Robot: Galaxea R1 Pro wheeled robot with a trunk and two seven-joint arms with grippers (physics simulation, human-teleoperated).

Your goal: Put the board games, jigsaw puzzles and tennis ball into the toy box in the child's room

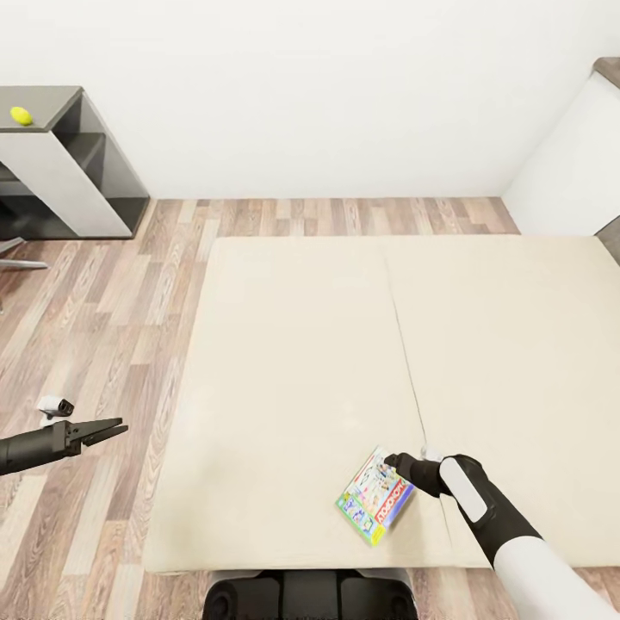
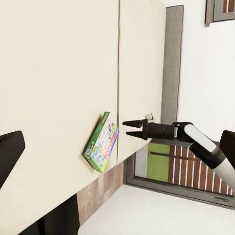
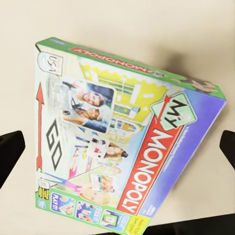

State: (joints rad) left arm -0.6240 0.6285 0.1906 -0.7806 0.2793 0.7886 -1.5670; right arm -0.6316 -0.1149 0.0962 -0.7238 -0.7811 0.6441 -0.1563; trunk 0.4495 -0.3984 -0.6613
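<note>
While the board game (image 1: 375,498) lies on the bed (image 1: 301,362), the right pincer (image 1: 398,466) hangs released beside it.

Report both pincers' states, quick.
Left pincer: open, empty, over the floor.
Right pincer: open, beside the board game, not gripping it.

The cream mattress of the bed (image 1: 301,362) lies bare from twelve to nine o'clock of the board game (image 1: 375,498), so a gripper could pass there unhindered. At three o'clock of the game the right gripper (image 1: 394,466) crowds its edge. Over the wood floor (image 1: 103,344) at nine o'clock, only the left gripper (image 1: 116,428) stands in the way.
</note>
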